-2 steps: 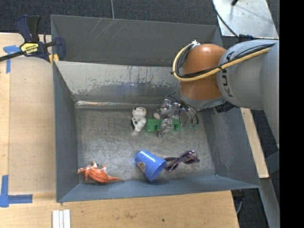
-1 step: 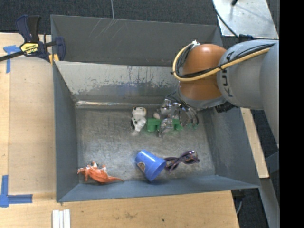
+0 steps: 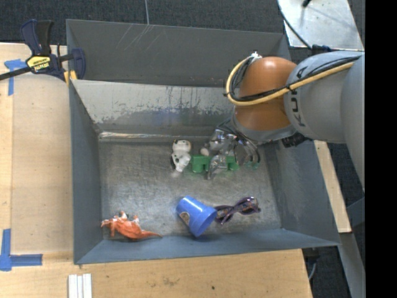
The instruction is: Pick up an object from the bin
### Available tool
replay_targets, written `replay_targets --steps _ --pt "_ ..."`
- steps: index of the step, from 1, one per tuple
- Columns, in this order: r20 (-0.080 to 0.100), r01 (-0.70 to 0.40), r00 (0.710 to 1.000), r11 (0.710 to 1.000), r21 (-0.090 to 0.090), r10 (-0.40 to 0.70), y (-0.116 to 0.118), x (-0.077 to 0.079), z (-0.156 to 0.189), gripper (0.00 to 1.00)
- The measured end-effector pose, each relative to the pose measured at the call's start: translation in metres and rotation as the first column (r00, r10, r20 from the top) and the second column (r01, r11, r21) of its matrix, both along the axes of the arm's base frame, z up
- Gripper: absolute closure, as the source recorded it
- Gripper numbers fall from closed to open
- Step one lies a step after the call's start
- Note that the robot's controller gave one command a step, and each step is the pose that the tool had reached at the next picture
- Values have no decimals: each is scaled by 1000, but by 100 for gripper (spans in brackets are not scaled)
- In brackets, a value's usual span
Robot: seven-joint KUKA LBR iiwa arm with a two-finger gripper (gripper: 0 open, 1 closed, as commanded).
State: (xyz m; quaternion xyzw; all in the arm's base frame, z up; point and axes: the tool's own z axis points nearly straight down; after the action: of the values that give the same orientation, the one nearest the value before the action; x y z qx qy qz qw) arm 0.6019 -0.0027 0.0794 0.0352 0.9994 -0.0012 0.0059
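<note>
Nearest me, along the front wall of the grey metal bin (image 3: 85, 185), lies a small orange plastic lizard-like toy (image 3: 129, 227) towards the left corner. Right of it is a blue plastic cup tipped on its side (image 3: 197, 216), with a pair of purple-framed sunglasses (image 3: 239, 208) touching the cup's right flank. Farther in, past a bare stretch of floor, a little white figure with dark spots (image 3: 180, 155) stands just left of a flat green plastic piece (image 3: 201, 164). That green piece sits in the middle of the bin towards the back wall, and the gripper (image 3: 222, 153) is directly over its right part. Whether the gripper is released or clenched I cannot tell from here; the metal parts overlap the green. I judge the piece to be light and stiff, probably smooth and a bit slippery, and lying low against the floor. I would therefore take it across its narrow width and well down on its edges, keeping clear of the white figure. Behind it all sits the arm's orange wrist cover (image 3: 263, 98).
</note>
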Motion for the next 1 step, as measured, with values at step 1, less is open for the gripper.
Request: replay_targets --steps 1 --pt "-7 0 1000 1000 2 0 0 0 10 100"
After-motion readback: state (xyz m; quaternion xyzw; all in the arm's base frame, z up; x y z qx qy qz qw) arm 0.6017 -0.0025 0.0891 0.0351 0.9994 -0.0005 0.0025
